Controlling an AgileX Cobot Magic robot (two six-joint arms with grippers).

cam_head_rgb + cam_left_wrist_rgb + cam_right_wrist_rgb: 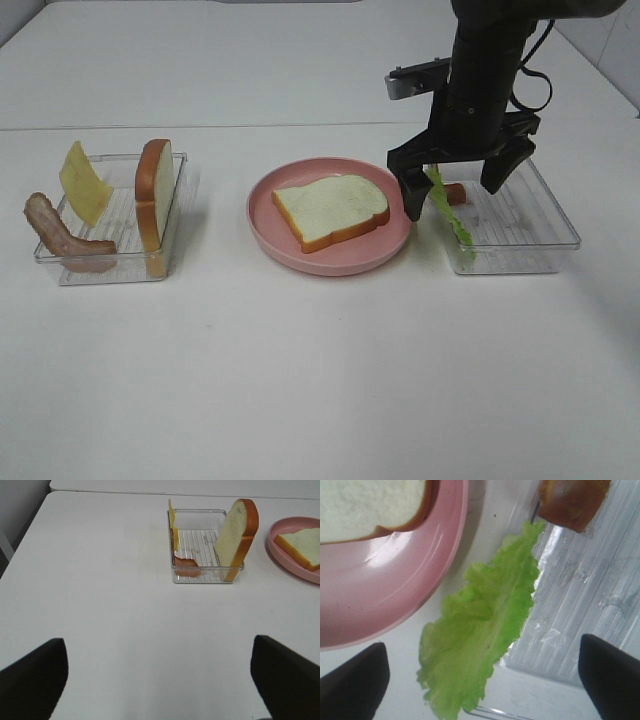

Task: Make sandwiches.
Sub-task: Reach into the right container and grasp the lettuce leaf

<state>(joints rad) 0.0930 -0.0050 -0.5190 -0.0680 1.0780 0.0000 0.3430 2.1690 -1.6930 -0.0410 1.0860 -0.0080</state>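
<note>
A white bread slice [330, 208] with an orange-brown crust lies flat on the round pink plate [270, 232]. In the left tray [100, 272], a second bread slice [154, 192] stands on edge beside a yellow cheese slice [83, 182] and a brown bacon strip [60, 238]. A green lettuce leaf [452, 212] leans over the near-left wall of the right tray [530, 240]. My right gripper [455, 195] hangs open just above the lettuce leaf [480, 630], one finger on each side. My left gripper [160, 680] is open over bare table, well short of the left tray [207, 575].
A brown food piece [572, 502] lies in the right tray next to the top of the lettuce. The pink plate's rim [395, 615] is close beside the leaf. The white table has a seam line [200, 127] behind the trays.
</note>
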